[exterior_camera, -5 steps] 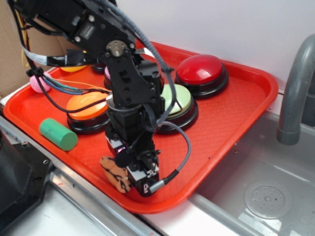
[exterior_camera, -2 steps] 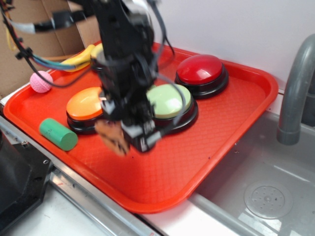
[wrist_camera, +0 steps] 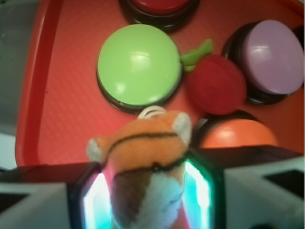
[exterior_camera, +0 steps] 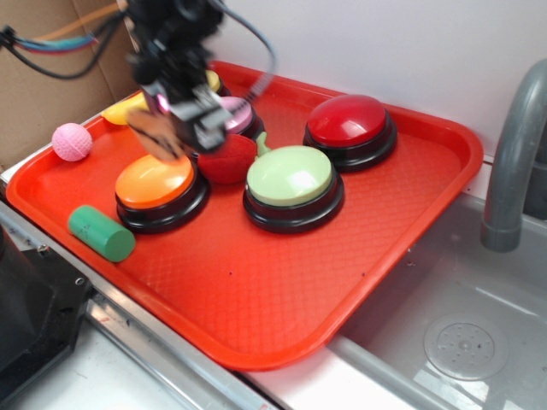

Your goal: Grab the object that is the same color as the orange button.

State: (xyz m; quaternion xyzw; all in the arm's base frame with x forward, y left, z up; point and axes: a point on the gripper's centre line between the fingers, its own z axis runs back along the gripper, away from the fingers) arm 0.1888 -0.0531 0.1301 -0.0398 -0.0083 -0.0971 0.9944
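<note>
Beside a steel sink (exterior_camera: 461, 333) and its grey faucet (exterior_camera: 513, 162), a red plastic tray (exterior_camera: 256, 299) sits on the counter against a white wall, with brown cardboard behind its far left corner. Raised above the tray's left side, the black robot arm (exterior_camera: 171, 34) appears motion-blurred in the exterior view, its cables trailing off to the upper left. Its end effector (exterior_camera: 171, 120) hangs over the orange button (exterior_camera: 155, 181) and is clenched on the plush tiger (wrist_camera: 145, 162), lifted clear of the tray floor.

Seen from the wrist camera, the tiger is pinched between the two fingers (wrist_camera: 88, 205), head up, orange with thin black stripes, a white belly and pale ears; a small white loop shows above its head. In the exterior view it reads only as a blurred tan and brown patch at the fingertips.

On the tray stand several dome-topped push buttons on black bases: the orange one at left, a pale green button (exterior_camera: 291, 178) at centre, a red button (exterior_camera: 349, 121) toward the back and a lilac button (wrist_camera: 276, 56) partly hidden by the arm in the exterior view. A red fuzzy ball with a green stem (exterior_camera: 229, 158) rests between the orange, green and lilac buttons. Also on the tray lie a green cylinder (exterior_camera: 101, 232) near the front left edge, a pink ball (exterior_camera: 72, 142) at far left, and a yellow object (exterior_camera: 120, 109) behind the arm.
</note>
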